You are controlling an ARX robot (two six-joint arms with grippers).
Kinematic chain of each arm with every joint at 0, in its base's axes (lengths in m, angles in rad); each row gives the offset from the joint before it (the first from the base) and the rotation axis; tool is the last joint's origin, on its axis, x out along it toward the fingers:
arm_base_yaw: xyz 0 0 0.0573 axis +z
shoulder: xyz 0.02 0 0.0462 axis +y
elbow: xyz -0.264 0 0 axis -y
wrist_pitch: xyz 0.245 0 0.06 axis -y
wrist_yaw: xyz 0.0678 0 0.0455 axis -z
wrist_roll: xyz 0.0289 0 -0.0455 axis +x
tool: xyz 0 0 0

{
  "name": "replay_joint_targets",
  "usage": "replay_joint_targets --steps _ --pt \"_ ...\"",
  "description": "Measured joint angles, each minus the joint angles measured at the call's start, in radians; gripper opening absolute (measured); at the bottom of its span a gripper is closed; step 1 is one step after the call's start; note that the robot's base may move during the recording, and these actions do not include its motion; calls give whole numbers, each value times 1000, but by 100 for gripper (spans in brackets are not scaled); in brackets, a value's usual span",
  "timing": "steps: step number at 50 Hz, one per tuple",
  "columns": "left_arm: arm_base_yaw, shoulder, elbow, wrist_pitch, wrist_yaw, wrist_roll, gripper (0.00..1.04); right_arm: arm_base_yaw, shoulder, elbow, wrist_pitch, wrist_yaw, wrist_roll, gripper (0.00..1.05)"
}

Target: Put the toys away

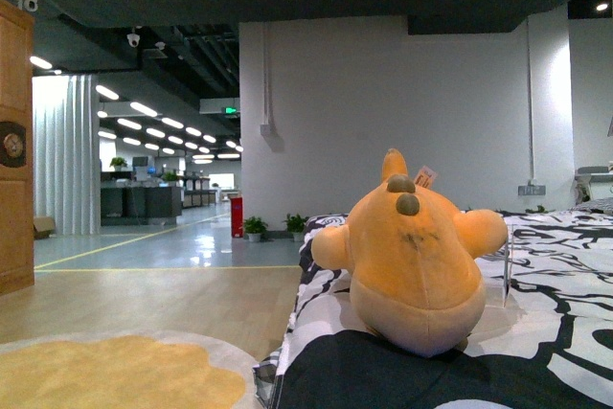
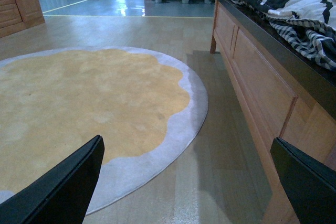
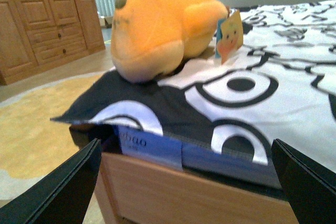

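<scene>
The plush sits on the bed, close to its near corner, on a black-and-white blanket. It rests on its broad, rounded underside, which is probably why it stays put on the soft cover. In the front view its back faces the robot. A paper tag sticks up at its side.

The right hand is spread wide and holds nothing. It is low, at about the level of the bed edge, and points at the plush, so it looks set for a reach. The left hand is also wide open and empty. It faces the floor beside the bed, over a round yellow rug, well apart from the plush.

Nothing lies between the right hand and the plush except the blanket's drooping corner, a blue object with lettering under it and the bed's wooden edge; a low approach could catch any of them. The blanket is loose and may drag along with the plush. A wooden wardrobe stands beyond the rug. No bin or box for toys shows in any view.
</scene>
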Motion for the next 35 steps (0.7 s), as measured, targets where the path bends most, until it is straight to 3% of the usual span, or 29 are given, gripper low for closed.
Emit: replay_joint_targets --steps 5,23,30,35 --pt "0 0 0 0 0 0 98 68 179 124 90 70 10 98" --pt "0 0 0 0 0 0 98 584 594 581 45 435 -78 98" --pt "0 0 0 0 0 0 98 724 770 756 0 546 -129 98" --pt "0 0 0 0 0 0 98 771 892 870 -5 623 -161 98"
